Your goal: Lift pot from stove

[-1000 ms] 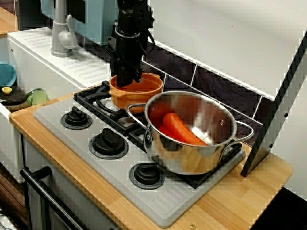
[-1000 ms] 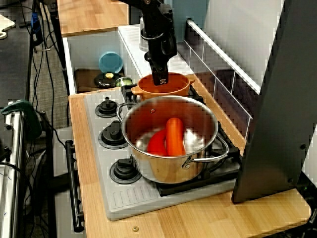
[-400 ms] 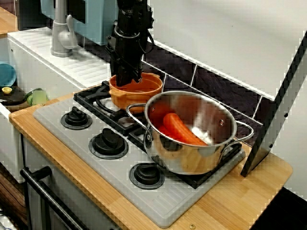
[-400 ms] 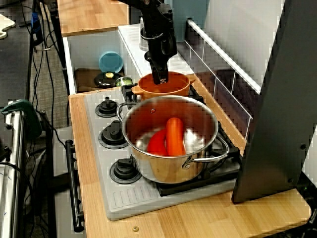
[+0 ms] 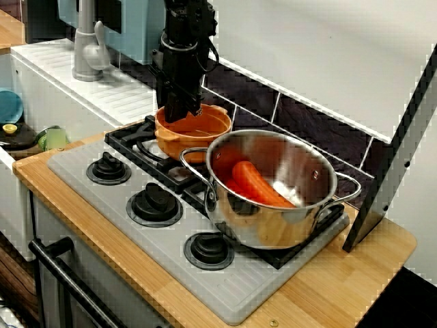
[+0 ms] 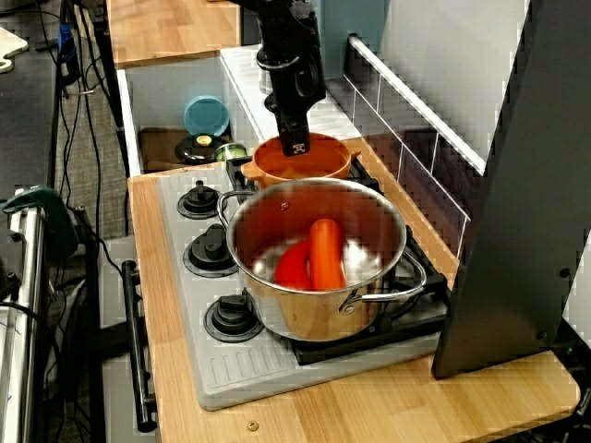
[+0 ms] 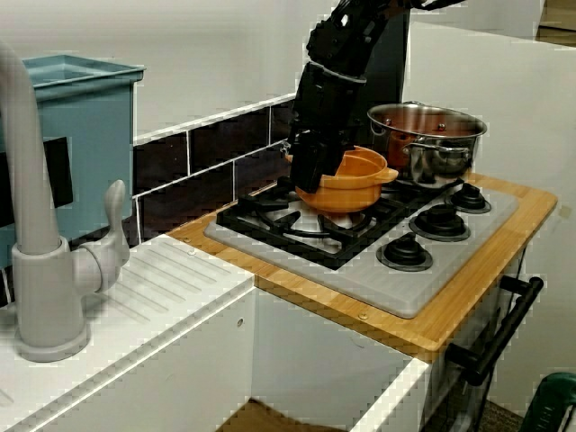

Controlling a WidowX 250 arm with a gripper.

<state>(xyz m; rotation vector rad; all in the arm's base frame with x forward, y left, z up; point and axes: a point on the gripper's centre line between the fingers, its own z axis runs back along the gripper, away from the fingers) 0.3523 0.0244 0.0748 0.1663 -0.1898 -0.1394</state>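
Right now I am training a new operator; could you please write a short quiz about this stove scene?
1. True or false: the fingers grip the rim of the orange pot.
2. What lies inside the steel pot? A) a carrot B) a spoon C) nothing
3. In the side view, is the orange pot level or tilted over the stove?

Key: 1 true; 2 A; 3 level.
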